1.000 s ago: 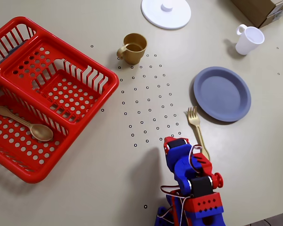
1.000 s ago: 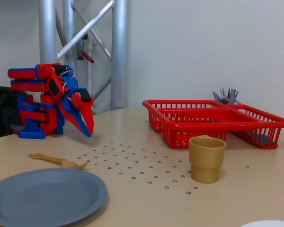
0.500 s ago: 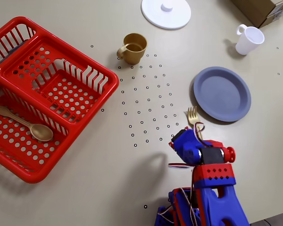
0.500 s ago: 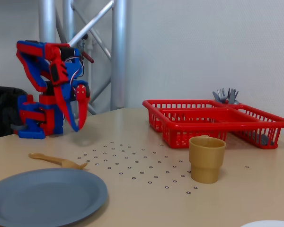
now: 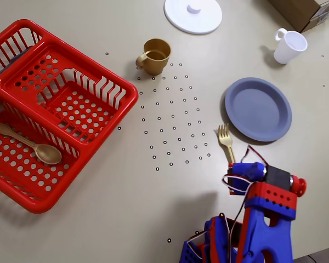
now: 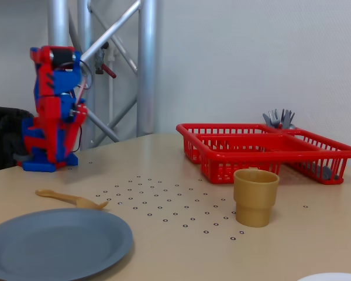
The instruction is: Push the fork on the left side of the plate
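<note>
The fork lies on the tabletop just left of the plate in the overhead view. The fixed view shows the arm upright; its fingers' state cannot be told.

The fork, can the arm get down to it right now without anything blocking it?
Probably yes. The fork lies on bare table beside the plate, apart from it, with the arm right over its handle end and nothing between.
</note>
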`<move>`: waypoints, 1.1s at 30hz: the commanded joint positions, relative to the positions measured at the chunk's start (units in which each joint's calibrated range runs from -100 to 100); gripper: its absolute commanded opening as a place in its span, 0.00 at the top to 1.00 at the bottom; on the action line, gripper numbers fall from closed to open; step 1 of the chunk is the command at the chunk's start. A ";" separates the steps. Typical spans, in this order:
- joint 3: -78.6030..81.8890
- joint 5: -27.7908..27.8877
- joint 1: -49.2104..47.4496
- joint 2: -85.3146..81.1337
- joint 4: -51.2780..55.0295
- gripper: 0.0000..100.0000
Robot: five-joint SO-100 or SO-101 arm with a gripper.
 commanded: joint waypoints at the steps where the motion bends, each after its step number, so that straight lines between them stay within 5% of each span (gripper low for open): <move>1: -3.64 7.42 5.27 -1.37 0.69 1.00; 22: -2.91 19.83 14.10 13.93 -10.58 1.00; 33: 0.44 19.10 15.68 14.18 -11.31 1.00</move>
